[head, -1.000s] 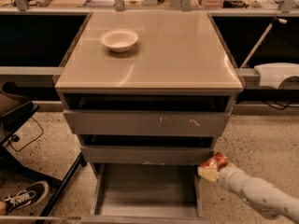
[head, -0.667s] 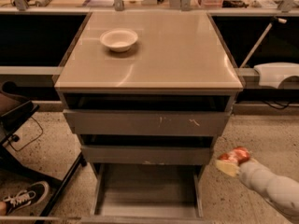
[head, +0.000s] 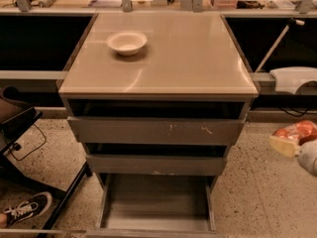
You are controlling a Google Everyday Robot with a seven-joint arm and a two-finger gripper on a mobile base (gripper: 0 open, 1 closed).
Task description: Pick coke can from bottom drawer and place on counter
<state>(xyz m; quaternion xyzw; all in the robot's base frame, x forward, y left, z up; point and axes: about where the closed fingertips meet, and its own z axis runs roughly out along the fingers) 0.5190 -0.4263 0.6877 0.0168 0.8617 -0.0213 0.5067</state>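
My gripper [head: 292, 140] is at the right edge of the view, over the speckled floor to the right of the cabinet, about level with the middle drawer. It is shut on the coke can [head: 297, 131], a shiny red can held against a pale finger [head: 282, 146]. The bottom drawer [head: 156, 202] is pulled out at the foot of the cabinet and its grey floor is bare. The counter [head: 183, 58] is the glossy tan top of the cabinet, up and to the left of the can.
A white bowl [head: 127, 42] sits on the counter's back left. The top drawer [head: 156, 131], with white scratches, and the middle drawer [head: 156, 163] stand slightly open. A black chair base [head: 29, 152] and a shoe [head: 25, 209] are on the left. A white object [head: 294, 78] juts at right.
My gripper with the coke can has moved up and to the right, away from the bottom drawer and out beside the cabinet.
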